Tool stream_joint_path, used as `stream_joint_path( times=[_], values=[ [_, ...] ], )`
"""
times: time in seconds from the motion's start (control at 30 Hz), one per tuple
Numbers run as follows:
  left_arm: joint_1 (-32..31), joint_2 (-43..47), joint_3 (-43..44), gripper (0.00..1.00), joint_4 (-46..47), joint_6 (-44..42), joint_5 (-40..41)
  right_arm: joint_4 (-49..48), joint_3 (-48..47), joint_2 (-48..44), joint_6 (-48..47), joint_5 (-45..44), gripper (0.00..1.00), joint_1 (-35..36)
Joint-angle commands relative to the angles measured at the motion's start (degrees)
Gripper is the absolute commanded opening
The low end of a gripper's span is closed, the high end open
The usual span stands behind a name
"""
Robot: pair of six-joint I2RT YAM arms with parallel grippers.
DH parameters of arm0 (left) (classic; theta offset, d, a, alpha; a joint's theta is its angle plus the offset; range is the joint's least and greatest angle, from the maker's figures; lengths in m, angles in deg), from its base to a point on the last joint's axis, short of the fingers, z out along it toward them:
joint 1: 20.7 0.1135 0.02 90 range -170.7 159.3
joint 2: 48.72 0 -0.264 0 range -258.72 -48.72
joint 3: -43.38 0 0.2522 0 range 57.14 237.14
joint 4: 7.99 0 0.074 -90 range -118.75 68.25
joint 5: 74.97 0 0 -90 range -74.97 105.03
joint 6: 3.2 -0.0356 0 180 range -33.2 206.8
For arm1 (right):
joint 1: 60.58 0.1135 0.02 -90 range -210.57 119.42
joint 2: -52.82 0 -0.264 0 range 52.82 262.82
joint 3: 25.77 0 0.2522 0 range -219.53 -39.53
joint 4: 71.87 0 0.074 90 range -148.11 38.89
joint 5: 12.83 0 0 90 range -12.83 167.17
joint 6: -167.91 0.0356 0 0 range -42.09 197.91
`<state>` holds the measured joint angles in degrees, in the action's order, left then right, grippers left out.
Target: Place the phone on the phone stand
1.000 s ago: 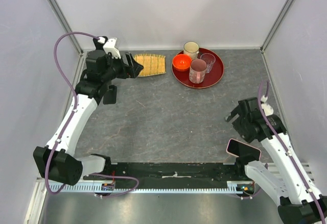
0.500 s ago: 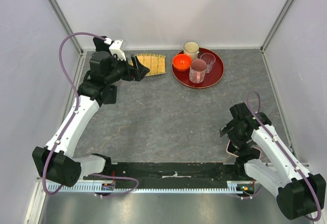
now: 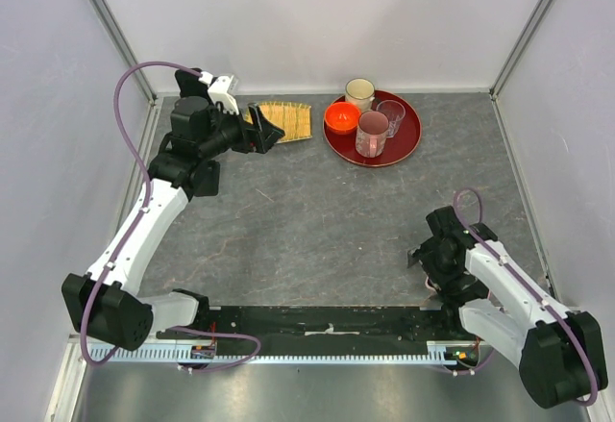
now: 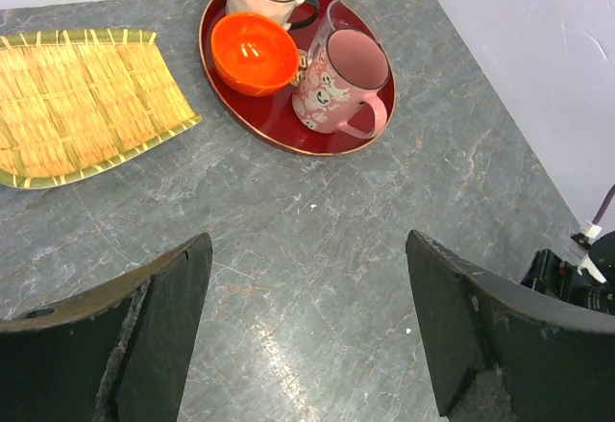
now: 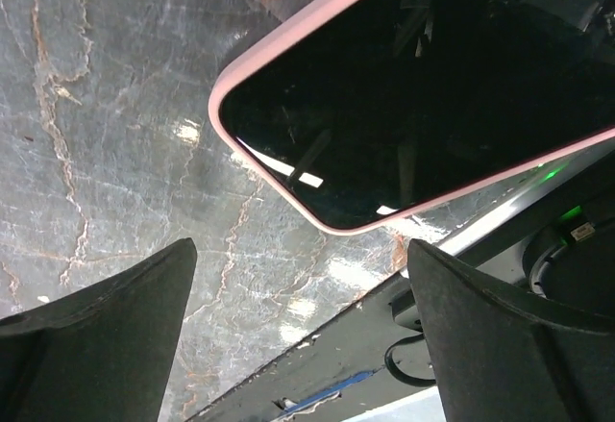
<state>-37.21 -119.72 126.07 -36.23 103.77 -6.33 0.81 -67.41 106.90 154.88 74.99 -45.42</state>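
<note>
The phone (image 5: 423, 95) has a pink case and a black screen and lies flat on the grey table near the front rail. In the right wrist view its rounded corner sits just beyond the gap between my open fingers. My right gripper (image 5: 300, 249) hovers over it, empty. In the top view the right gripper (image 3: 432, 268) and arm hide the phone. My left gripper (image 3: 264, 134) is open and empty, held high over the left end of the mat; it also shows in the left wrist view (image 4: 307, 239). A black phone stand shows partly behind my left arm.
A bamboo mat (image 3: 283, 119) lies at the back left. A red tray (image 3: 408, 138) at the back holds an orange bowl (image 4: 255, 52), a pink mug (image 4: 341, 81), a white cup and a glass. The black front rail (image 5: 384, 364) runs just in front of the phone.
My right arm has swung down and to the left until its wrist covers the phone. My left gripper has shifted a little to the right near the mat.
</note>
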Motion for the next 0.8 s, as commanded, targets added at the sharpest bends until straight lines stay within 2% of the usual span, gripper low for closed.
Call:
stream_joint_path(
  times=[0.0,0.13,0.37,0.47,0.5,0.53,0.63,0.7,0.77],
  values=[
    [-0.2,-0.8,-0.1,0.88,2.4,1.7,-1.8,-2.3,-1.6,2.0,1.3,-2.7,0.98,-0.1],
    [-0.2,-0.5,-0.3,0.88,2.3,1.5,-1.5,-5.3,-2.5,7.7,1.5,-5.8,0.98,-0.1],
    [-0.2,-1.1,-0.3,0.88,2.2,1.4,-1.0,-12.0,-4.4,10.3,-2.8,-14.3,0.98,-2.5],
    [-0.3,-1.3,-0.3,0.88,2.3,1.6,-1.5,-22.5,-3.9,11.6,-10.8,-13.8,0.98,-6.3],
    [-0.2,-1.3,-0.3,0.88,2.3,1.6,-1.6,-30.2,-3.8,12.4,-13.2,-11.9,0.98,-9.0],
    [-0.2,-1.3,-0.2,0.88,2.4,1.7,-1.7,-33.8,-4.7,15.7,-19.6,-8.3,0.98,-10.1],
    [-0.2,-1.2,-0.2,0.88,2.3,1.8,-2.1,-36.2,-12.5,24.6,-27.4,-10.4,0.98,-13.0],
    [-0.2,-0.9,-0.4,0.88,2.5,1.7,-1.9,-32.7,-16.9,29.2,-29.2,-14.2,0.98,-14.2],
    [-0.2,-1.2,-0.5,0.88,2.6,1.7,-1.6,-32.0,-19.8,29.5,-30.5,-13.0,0.98,-14.8]
  ],
)
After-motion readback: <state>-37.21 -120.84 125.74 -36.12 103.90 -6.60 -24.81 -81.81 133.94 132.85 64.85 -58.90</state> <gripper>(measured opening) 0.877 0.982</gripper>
